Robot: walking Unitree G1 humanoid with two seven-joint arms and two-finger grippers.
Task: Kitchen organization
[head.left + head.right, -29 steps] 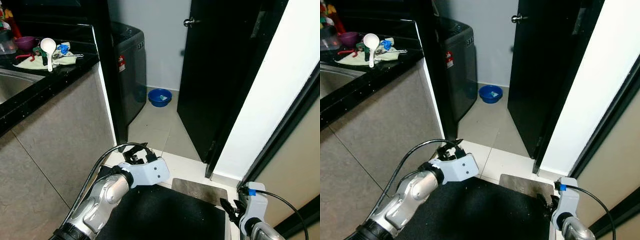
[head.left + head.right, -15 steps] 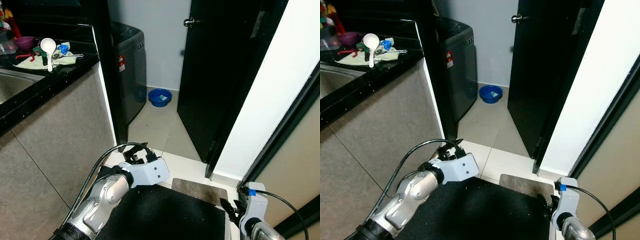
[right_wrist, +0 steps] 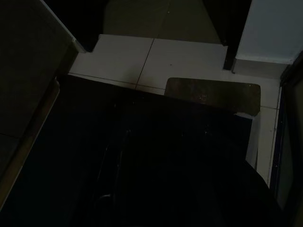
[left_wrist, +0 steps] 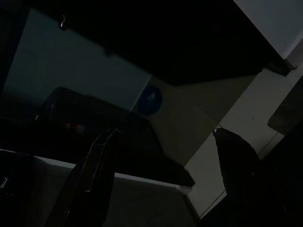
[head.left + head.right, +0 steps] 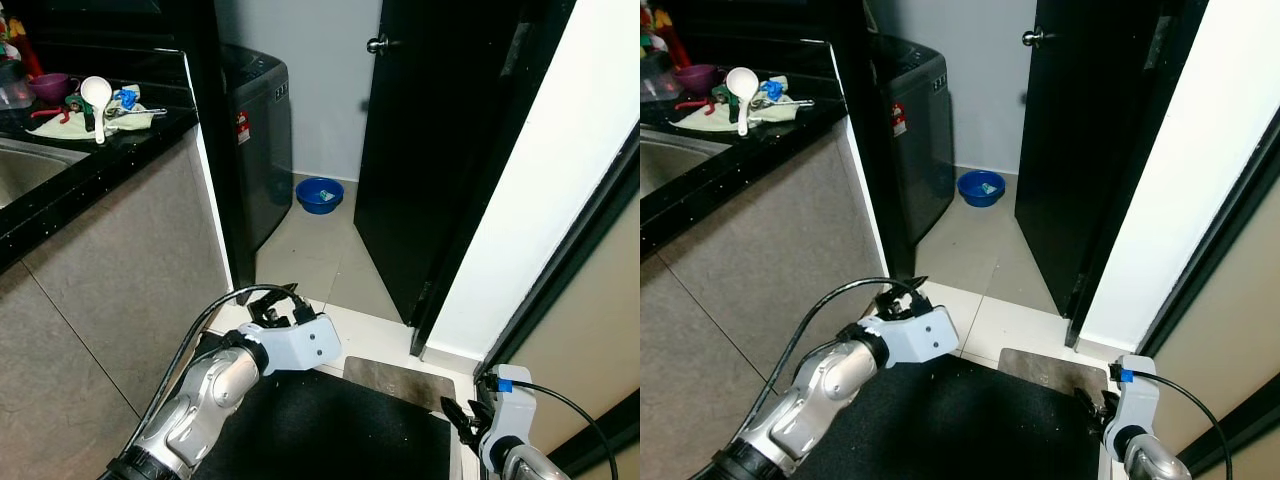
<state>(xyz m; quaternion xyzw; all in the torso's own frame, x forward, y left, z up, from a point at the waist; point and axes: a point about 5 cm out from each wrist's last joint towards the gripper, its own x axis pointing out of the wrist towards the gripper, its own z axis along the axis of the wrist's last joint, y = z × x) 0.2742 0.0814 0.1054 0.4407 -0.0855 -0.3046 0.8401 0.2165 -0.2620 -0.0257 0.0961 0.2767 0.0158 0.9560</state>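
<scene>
Holding the left gripper [image 4: 165, 135] low over the black mat [image 5: 330, 430] underfoot, with its fingers [image 4: 97, 161] spread wide and gripping nothing. Carrying the right gripper [image 5: 455, 412] lower and beside the same mat, near the small brown mat [image 5: 400, 380]; too dark in the wrist view for telling whether released or clenched. Standing at the end of the black counter [image 5: 90, 170], not yet reaching toward anything on it. Looking along that counter to the robot's left, past the edge of the sink [image 5: 25, 165], to a huddle of kitchen things well apart from both grippers: a white ladle [image 5: 96, 95] lying on a pale cloth [image 5: 60, 122], a purple cup [image 5: 50, 85] just behind, and some small coloured bits too small for naming. Looking further ahead to a grey washing machine [image 5: 262, 130] beyond the counter's end, a blue basin [image 5: 320, 194] sitting on the tiled floor past it, and a black door [image 5: 430, 150] with a metal knob [image 5: 376, 44] standing ajar. Judging the tidying as hardly begun from here: nothing in hand, everything on the counter waiting for sorting, and a turn or step toward the counter probably needing doing first.
</scene>
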